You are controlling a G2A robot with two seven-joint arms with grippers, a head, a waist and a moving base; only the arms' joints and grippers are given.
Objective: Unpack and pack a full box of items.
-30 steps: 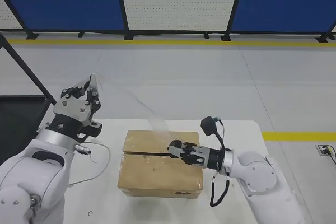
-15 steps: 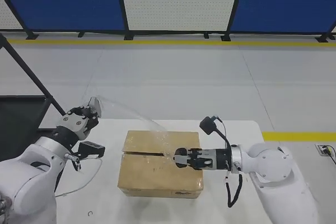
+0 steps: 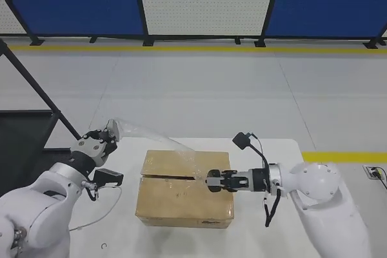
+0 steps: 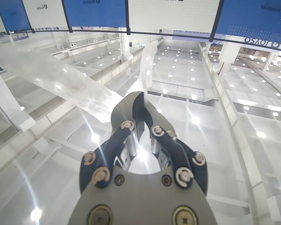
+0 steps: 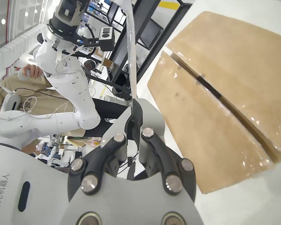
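Wrist views show left fingers (image 4: 121, 114), right fingers (image 5: 151, 110) pinching tape (image 4: 61, 80).

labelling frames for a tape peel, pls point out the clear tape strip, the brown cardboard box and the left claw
clear plastic tape strip (image 3: 148, 134), top view, middle of the stretched span.
brown cardboard box (image 3: 180, 198), top view, near top flap.
left claw (image 4: 141, 100), left wrist view, between its fingertips, shut on the strip's end.

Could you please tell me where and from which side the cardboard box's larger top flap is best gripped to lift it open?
Probably its free edge along the seam, coming from above: the larger flap lies flat, and a dark gap there could admit one finger. The left gripper and right gripper are both shut on the tape strip, so one must release first.
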